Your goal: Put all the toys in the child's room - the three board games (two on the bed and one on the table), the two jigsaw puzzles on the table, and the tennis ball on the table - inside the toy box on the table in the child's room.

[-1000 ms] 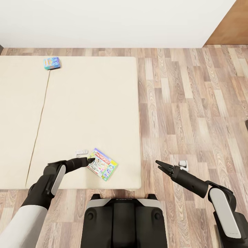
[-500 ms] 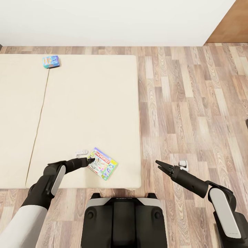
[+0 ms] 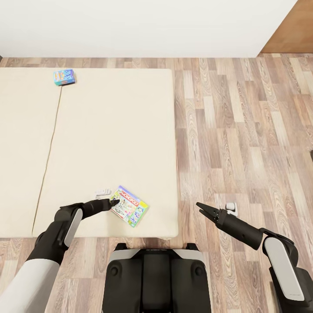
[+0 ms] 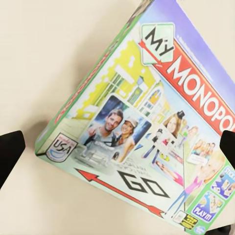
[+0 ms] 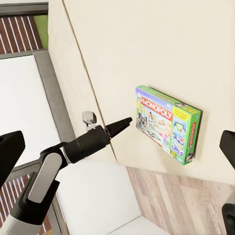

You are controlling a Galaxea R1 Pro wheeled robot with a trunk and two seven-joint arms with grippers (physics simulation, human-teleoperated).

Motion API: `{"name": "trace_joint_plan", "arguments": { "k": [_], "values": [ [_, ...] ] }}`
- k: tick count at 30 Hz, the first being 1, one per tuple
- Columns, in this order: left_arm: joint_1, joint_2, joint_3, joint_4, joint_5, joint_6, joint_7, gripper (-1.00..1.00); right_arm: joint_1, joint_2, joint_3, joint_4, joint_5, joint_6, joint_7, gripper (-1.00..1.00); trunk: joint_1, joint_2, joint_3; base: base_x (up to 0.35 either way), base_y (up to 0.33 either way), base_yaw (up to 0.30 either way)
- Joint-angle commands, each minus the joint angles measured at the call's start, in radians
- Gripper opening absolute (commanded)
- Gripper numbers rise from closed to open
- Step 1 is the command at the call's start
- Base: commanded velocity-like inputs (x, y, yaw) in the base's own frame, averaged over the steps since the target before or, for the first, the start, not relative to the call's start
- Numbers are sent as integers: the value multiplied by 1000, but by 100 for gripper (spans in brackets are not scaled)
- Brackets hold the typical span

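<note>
Both board games lie on the bed (image 3: 108, 130), unpacked: the left gripper (image 3: 115, 202), fingers spread wide, reaches the Monopoly box (image 3: 129, 207); the light-blue game (image 3: 64, 77) waits far off. Right gripper (image 3: 201, 208) hangs open, empty.

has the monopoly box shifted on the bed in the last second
No. The Monopoly box lies at the same spot near the bed's front right corner, beside the left gripper; only the camera shifted slightly.

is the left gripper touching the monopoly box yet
Cannot tell. In the head view the left gripper tip meets the edge of the Monopoly box, but overlap hides any gap; in the left wrist view the open fingers flank it.
</note>
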Motion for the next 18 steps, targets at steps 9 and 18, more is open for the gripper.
{"name": "trace_joint_plan", "arguments": {
  "k": [9, 18],
  "values": [
    [-7, -9, 3, 6, 0, 8, 7, 100, -1, 1, -2, 0, 6, 4, 7, 100, 1, -2, -1, 0, 0, 0],
    [-21, -18, -3, 11, -2, 13, 48, 100, -1, 0, -4, 0, 6, 3, 6, 100, 1, -2, -1, 0, 0, 0]
  ]
}}
